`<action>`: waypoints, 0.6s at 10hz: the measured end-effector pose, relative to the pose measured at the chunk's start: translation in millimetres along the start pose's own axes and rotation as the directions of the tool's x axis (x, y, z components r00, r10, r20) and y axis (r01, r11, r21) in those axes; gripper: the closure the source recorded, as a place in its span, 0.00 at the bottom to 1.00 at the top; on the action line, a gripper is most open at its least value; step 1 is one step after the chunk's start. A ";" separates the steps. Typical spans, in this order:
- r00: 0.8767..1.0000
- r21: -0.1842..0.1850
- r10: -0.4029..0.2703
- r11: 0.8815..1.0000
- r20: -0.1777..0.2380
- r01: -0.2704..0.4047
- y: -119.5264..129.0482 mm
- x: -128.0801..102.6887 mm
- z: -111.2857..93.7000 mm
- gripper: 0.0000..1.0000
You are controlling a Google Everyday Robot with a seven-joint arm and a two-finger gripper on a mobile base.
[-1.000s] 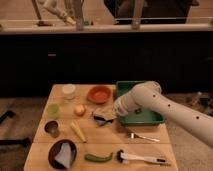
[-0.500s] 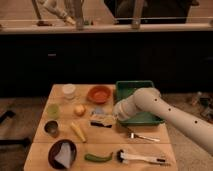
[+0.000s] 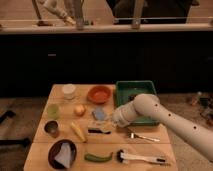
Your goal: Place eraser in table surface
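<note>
Gripper (image 3: 114,121) over the middle of the table surface (image 3: 150,148), at the end of the white arm (image 3: 165,117) reaching in from the right. Wrist housing hides its working end; grip state not readable, nor whether anything is in hand.

Eraser (image 3: 101,128) just left of the gripper, touching it (whether on the planks or above them not certain from this view). Just in front of the blue-grey sponge pad (image 3: 99,114), right of the long yellow item (image 3: 78,132), well clear of the green tray (image 3: 136,93).

Step in hand, by judgement: final set-down and release. To do well: keep the block flat and low so the darker base meets the wood all at once; let go only once seated; withdraw straight up and back to the right, not sideways across the block. Avoid nudging the sponge pad behind.

Orientation: long axis roughly left–right, parallel to the near table edge; tan face up, dark base down. No tilt evident.
</note>
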 end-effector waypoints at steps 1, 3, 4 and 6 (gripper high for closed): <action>1.000 0.003 -0.006 1.000 0.003 0.006 2.5 4.3 0.9 0.87; 1.000 0.039 -0.013 0.999 -0.012 0.013 3.5 15.5 1.3 0.87; 0.999 0.059 -0.015 0.998 -0.028 0.017 2.9 18.7 1.2 0.87; 0.995 0.105 -0.033 0.994 -0.098 0.043 2.6 28.0 5.8 0.87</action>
